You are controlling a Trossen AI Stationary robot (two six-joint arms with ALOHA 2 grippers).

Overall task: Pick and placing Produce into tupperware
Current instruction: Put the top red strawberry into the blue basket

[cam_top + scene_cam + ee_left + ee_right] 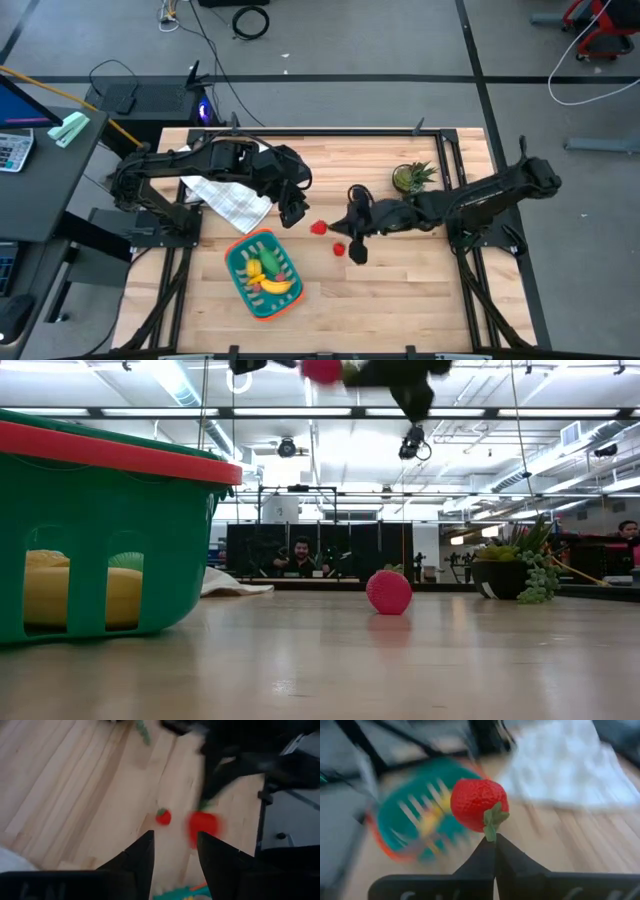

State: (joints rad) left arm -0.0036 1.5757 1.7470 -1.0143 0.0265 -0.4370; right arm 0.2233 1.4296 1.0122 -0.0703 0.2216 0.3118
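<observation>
Right gripper (495,840) clenched on the green leaf stem of a red strawberry (479,811), lifted above the table at centre of the high view; fruit body points away from the fingers. Second strawberry (319,228) sits on the wood table (400,290), just below and right of it. So 2 strawberries. Teal tupperware (263,274) lower left of centre, long axis diagonal, holds a banana (276,286) plus other produce. Left gripper (174,851) released, hovering near the checked cloth (232,201). One potted plant (411,176) upper right. Grey floor, cables around.
</observation>
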